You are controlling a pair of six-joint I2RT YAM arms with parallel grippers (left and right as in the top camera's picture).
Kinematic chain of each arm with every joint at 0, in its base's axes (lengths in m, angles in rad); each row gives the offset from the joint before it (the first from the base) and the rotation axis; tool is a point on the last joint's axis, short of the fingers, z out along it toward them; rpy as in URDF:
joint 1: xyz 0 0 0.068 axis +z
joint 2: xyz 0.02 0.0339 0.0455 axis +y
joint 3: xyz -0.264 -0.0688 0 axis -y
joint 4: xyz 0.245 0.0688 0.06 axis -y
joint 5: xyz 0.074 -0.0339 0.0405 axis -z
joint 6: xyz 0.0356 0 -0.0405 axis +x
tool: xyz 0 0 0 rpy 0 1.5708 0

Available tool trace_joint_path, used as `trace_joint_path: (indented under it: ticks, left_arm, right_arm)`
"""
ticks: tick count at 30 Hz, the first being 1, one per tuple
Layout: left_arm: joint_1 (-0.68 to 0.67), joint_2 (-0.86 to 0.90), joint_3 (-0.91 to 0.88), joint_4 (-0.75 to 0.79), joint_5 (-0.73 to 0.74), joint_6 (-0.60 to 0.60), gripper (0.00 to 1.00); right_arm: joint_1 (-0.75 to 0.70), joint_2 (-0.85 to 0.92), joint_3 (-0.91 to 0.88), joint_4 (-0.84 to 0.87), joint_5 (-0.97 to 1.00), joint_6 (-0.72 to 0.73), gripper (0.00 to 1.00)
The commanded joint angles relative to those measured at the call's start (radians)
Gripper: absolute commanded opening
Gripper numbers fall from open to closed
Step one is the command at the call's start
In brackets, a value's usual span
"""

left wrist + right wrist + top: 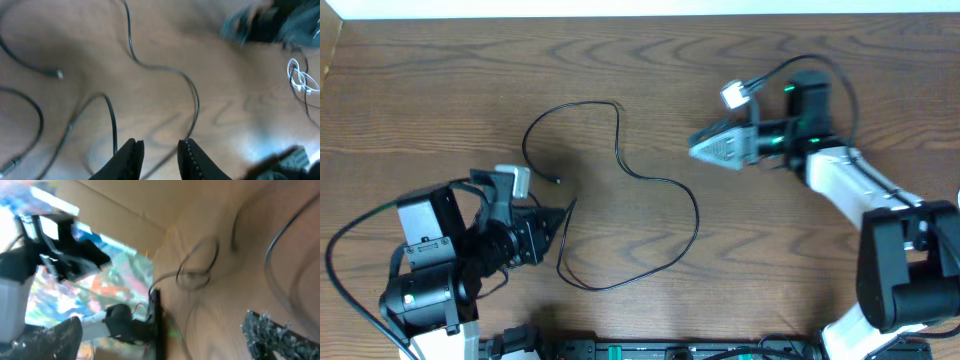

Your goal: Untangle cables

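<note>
Overhead: right pincer (700, 148) wide apart

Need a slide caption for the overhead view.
Black cable in loose loops on the wooden table, between left gripper and open right gripper.

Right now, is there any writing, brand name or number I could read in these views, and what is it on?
None: no readable text in any view.
The wooden table, the black cable, the left arm and the right arm show no lettering.
The colourful patch in the right wrist view is too blurred to tell whether it holds words.
</note>
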Motion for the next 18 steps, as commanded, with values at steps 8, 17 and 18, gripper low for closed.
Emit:
trace_joint_path:
  ticks: [8,17,18]
  left_arm:
    - [-0.001,-0.004,0.216,0.037,-0.011,-0.148,0.27]
    - [-0.001,-0.004,0.356,-0.079,-0.586,-0.256,0.19]
    - [-0.001,-0.004,0.367,-0.1,-0.638,-0.259,0.19]
  right_arm:
    - [0.352,-0.013,-0.002,-0.192,0.494,-0.015,0.99]
    - [0.644,-0.013,-0.002,-0.15,1.022,0.182,0.98]
    - [0.669,-0.012,-0.002,-0.143,1.072,0.184,0.98]
